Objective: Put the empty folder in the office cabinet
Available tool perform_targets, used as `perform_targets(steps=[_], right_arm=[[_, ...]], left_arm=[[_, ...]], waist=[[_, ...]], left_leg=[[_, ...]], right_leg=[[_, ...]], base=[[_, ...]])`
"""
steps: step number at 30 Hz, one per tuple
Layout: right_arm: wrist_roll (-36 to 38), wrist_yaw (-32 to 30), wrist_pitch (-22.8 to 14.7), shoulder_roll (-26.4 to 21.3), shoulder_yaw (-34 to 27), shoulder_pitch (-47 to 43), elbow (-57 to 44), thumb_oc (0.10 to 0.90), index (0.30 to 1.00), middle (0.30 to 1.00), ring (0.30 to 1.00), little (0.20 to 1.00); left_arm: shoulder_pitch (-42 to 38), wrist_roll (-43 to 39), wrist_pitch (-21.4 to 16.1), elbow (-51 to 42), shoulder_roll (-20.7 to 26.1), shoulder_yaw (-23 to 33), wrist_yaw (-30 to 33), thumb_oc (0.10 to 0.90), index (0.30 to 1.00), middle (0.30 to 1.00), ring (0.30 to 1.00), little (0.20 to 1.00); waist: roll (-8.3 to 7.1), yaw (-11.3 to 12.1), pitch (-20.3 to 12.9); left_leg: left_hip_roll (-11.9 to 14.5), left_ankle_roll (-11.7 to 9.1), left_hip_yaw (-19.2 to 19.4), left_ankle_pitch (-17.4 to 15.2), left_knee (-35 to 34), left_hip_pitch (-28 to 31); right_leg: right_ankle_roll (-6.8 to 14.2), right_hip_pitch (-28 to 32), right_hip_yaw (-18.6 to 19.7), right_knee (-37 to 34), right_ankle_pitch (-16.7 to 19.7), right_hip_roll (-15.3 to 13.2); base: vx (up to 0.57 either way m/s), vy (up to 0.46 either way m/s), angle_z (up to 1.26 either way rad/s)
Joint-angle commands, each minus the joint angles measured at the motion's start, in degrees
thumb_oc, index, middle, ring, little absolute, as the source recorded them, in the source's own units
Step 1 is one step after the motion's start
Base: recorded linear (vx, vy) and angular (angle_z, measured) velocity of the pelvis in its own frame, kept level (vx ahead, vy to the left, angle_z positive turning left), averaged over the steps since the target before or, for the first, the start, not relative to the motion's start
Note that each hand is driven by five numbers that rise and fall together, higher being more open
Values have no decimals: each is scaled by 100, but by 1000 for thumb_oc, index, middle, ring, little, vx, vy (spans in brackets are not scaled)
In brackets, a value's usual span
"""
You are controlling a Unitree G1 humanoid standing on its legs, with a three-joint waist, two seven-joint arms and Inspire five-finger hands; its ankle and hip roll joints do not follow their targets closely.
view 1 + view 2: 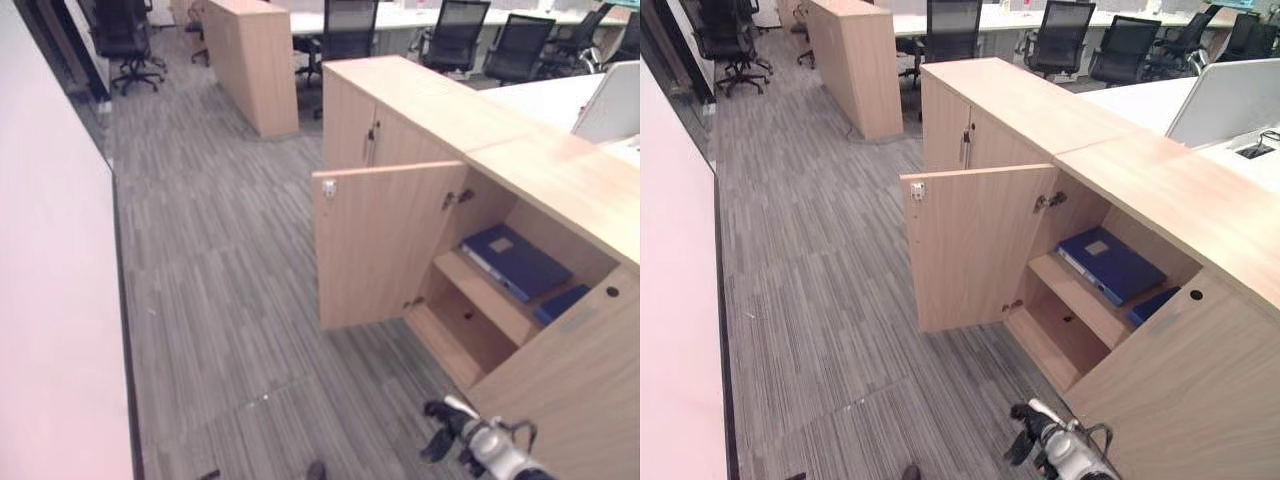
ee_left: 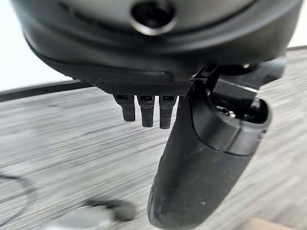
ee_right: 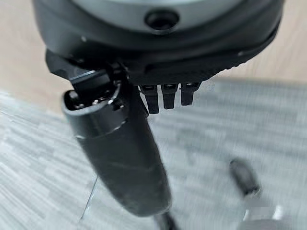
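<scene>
Inside the open cabinet (image 1: 560,380), on the upper shelf (image 1: 485,292), a blue folder (image 1: 515,260) is seen lying flat, with a second blue one (image 1: 562,303) just beside it. The cabinet door (image 1: 385,245) is left wide open. Both the left hand (image 2: 201,163) and the right hand (image 3: 120,153) are kept low over the carpet, with the fingers relaxed and nothing held. The placing is judged done; closing the door perhaps remains
</scene>
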Motion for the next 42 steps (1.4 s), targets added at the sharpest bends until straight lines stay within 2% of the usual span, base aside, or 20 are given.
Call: perform_targets(steps=[1, 2, 4, 6, 7, 9, 10, 11, 12, 13, 14, 15, 17, 21, 34, 38, 39, 40, 41, 42], right_arm=[[192, -303, -64, -305, -197, -353, 166, 800, 900, 900, 900, 900], [316, -241, 26, -214, -339, -179, 415, 800, 900, 900, 900, 900], [331, -234, 6, -157, -426, -70, 453, 800, 900, 900, 900, 900], [499, -269, -10, -60, -750, 207, 707, 800, 900, 900, 900, 900], [563, -265, 11, -145, -929, 173, 965, 800, 900, 900, 900, 900], [671, -303, 18, -76, -1096, 324, 1106, 800, 900, 900, 900, 900], [845, -426, -57, 70, -1087, 399, 1233, 800, 900, 900, 900, 900], [845, -427, -58, 70, -1087, 400, 1233, 800, 900, 900, 900, 900], [931, -515, -91, 56, -1153, 423, 1202, 800, 900, 900, 900, 900], [1019, -602, -102, 35, -1218, 338, 1202, 800, 900, 900, 900, 900], [1020, -603, -101, 34, -1213, 340, 1202, 800, 900, 900, 900, 900], [1054, -637, -109, 39, -1211, 303, 1198, 800, 900, 900, 900, 900], [1107, -628, -81, 42, -1263, 405, 1210, 800, 900, 900, 900, 900], [1061, -556, -66, -29, -1324, 476, 1199, 800, 900, 900, 900, 900], [949, -499, -55, -122, -1306, 701, 1239, 800, 900, 900, 900, 900], [922, -481, -39, -213, -1253, 752, 1176, 800, 900, 900, 900, 900], [908, -473, -31, -295, -1242, 795, 1082, 800, 900, 900, 900, 900], [908, -473, -30, -295, -1244, 795, 1081, 800, 900, 900, 900, 900], [919, -500, -26, -376, -1255, 811, 1061, 800, 900, 900, 900, 900], [966, -524, -12, -468, -1277, 786, 1085, 800, 900, 900, 900, 900]], left_arm=[[-186, 115, -145, 196, -9, -137, 63, 800, 900, 900, 900, 900], [-646, -92, -84, 301, 601, 67, -142, 800, 900, 900, 900, 900], [-613, -80, -45, 304, 648, 107, -149, 800, 900, 900, 900, 900], [-408, 98, -21, 284, 668, 210, -73, 800, 900, 900, 900, 900], [-216, 26, -86, 172, 905, 427, -306, 800, 900, 900, 900, 900], [-332, 200, 64, 152, 1196, 483, -178, 800, 900, 900, 900, 900], [-515, 271, -170, 66, 1191, 380, 13, 800, 900, 900, 900, 900], [-516, 272, -171, 67, 1190, 378, 15, 800, 900, 900, 900, 900], [-479, 212, -212, -347, 1141, 401, 108, 800, 900, 900, 900, 900], [-250, 49, -261, -1433, 1058, 424, 232, 800, 900, 900, 900, 900], [-230, 52, -245, -1460, 1054, 431, 236, 800, 900, 900, 900, 900], [-141, 47, -246, -1882, 1033, 435, 270, 800, 900, 900, 900, 900], [144, 145, -237, -2875, 1065, 688, 259, 800, 900, 900, 900, 900], [254, 25, -239, -3512, 1004, 928, 201, 800, 900, 900, 900, 900], [-171, 254, -181, -3665, 1282, 841, 297, 800, 900, 900, 900, 900], [-581, 335, -127, -3508, 1555, 704, 298, 800, 900, 900, 900, 900], [-733, 345, -111, -3538, 1633, 645, 290, 800, 900, 900, 900, 900], [-736, 345, -111, -3536, 1633, 644, 290, 800, 900, 900, 900, 900], [-882, 361, -109, -3529, 1711, 599, 304, 800, 900, 900, 900, 900], [-1075, 372, -106, -3431, 1818, 545, 326, 800, 900, 900, 900, 900]], waist=[[-12, 61, -21], [114, -146, -88], [145, -170, -111], [262, -258, -99], [300, -262, -47], [382, -319, 6], [342, -443, 88], [344, -434, 83], [351, -449, 134], [376, -449, 246], [384, -445, 240], [363, -494, 350], [272, -476, 459], [304, -505, 249], [208, -630, 78], [102, -715, 257], [66, -735, 365], [72, -738, 361], [100, -741, 430], [76, -747, 489]], left_leg=[[91, -237, -487, -530, 10, -181], [-66, -155, -405, -617, 10, -52], [-128, -116, -426, -644, 10, -13], [-335, 0, -444, -721, 10, 140], [-397, 46, -434, -755, 10, 215], [-405, 46, -370, -932, 10, 381], [-232, 1, -238, -980, 10, 420], [-224, -6, -230, -982, 10, 417], [-153, -24, -178, -1000, 10, 397], [-96, -49, -125, -991, 10, 390], [-83, -56, -118, -996, 10, 391], [-91, -72, -96, -1000, 10, 471], [-127, -76, -100, -1000, 10, 624], [14, -137, 65, -892, 10, 512], [324, -354, 147, -1016, 87, 671], [453, -488, 184, -1383, 1371, 170], [549, -573, 259, -1440, 2279, -190], [559, -575, 254, -1457, 2314, -214], [742, -710, 232, -1349, 2762, -439], [844, -689, 293, -1222, 2701, -708]], right_leg=[[628, 450, -107, 244, -56, -224], [694, 374, -31, 484, 119, -441], [672, 349, -45, 602, 212, -520], [640, 251, 8, 1011, 575, -798], [585, 161, -5, 1278, 714, -944], [504, 66, -55, 1660, 640, -1014], [296, -199, -71, 1793, 175, -662], [287, -209, -65, 1798, 168, -654], [232, -362, -162, 1692, -46, -387], [181, -740, -311, 1364, -117, 209], [173, -734, -310, 1346, -111, 227], [168, -931, -278, 1059, -62, 604], [144, -607, 32, 314, 21, 1005], [13, -328, -96, -293, 117, 1214], [-114, 177, -14, -597, -127, 1466], [-276, 173, 9, -334, -308, 1444], [-389, 283, -8, -299, -408, 1451], [-391, 276, -12, -298, -408, 1460], [-448, 431, 15, -312, -553, 1549], [-463, 510, -16, -368, -565, 1510]], base=[[197, 381, 11], [147, 303, 12], [111, 235, 8], [122, 302, -19], [110, 279, -31], [123, 135, -7], [76, 2, 5], [-8, -70, 0], [-30, -117, -33], [-29, -116, -41], [-9, -121, -54], [46, -79, -29], [144, -95, -14], [89, -104, 10], [115, -98, -2], [2, -123, 18], [-14, -107, 4], [50, -122, 10], [45, -49, 9], [47, -48, 12]])
